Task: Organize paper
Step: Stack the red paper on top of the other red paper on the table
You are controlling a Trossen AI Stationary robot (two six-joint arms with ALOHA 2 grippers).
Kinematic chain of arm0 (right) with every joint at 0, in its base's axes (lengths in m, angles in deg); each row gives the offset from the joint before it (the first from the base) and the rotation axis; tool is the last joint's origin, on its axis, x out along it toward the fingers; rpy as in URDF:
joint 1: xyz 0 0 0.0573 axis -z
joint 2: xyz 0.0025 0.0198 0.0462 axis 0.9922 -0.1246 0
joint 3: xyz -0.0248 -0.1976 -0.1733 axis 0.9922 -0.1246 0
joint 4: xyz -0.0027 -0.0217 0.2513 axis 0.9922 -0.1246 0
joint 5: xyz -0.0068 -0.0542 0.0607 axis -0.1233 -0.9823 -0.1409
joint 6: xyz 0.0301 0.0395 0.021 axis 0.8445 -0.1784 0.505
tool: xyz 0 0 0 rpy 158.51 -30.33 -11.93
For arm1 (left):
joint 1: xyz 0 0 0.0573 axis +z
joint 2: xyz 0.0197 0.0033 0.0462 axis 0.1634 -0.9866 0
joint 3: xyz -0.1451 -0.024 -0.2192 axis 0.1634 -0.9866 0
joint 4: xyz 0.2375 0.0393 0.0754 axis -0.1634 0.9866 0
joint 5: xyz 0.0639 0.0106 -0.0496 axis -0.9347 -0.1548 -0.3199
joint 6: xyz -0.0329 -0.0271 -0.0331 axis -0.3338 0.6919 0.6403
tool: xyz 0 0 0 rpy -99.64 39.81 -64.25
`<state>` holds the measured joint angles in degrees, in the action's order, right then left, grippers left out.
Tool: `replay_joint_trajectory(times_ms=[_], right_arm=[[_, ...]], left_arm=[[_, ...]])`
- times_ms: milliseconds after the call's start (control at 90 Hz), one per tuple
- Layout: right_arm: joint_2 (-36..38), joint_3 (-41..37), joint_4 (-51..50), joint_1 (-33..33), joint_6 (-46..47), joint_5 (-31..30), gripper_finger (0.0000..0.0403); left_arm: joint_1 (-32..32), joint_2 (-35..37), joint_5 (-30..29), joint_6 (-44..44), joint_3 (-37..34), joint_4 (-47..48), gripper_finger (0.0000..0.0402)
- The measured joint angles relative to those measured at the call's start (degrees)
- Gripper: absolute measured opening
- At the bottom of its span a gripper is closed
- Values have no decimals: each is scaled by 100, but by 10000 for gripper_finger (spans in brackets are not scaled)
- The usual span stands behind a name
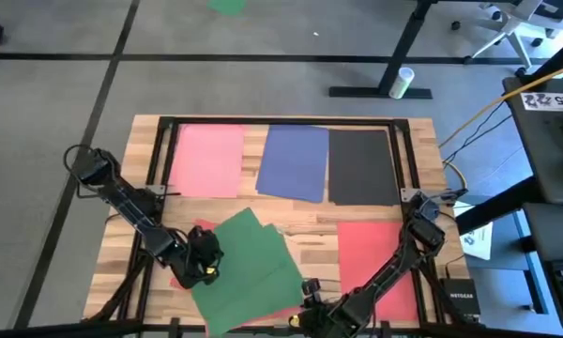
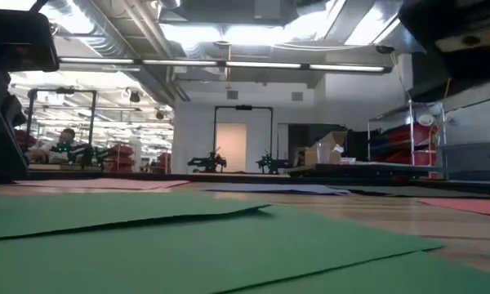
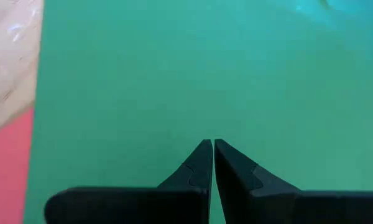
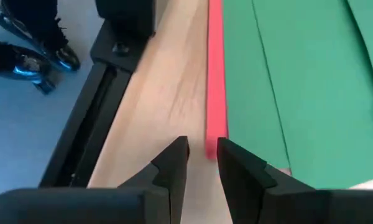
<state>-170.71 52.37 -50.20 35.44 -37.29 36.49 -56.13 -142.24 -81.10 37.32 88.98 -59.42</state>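
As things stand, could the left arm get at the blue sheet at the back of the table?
Probably yes. The left pincer hovers shut over the green sheets near the front edge, and the blue sheet lies flat and uncovered between the pink sheet and the black sheet, with nothing standing between.

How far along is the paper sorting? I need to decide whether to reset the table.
Partly done, it seems. Pink sheet, blue sheet and black sheet lie in a neat row at the far side. In hand: the left gripper, fingers together, is over the skewed green sheets; the right gripper sits at a red edge. Left: green pile and red sheet.
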Motion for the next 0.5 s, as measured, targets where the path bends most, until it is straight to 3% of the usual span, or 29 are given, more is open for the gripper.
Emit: replay_joint_trajectory(times_ms=[500], right_arm=[[-96,-38,-166,22,-169,-1455,81]], left_arm=[[-2,0,1,-24,0,3,0]])
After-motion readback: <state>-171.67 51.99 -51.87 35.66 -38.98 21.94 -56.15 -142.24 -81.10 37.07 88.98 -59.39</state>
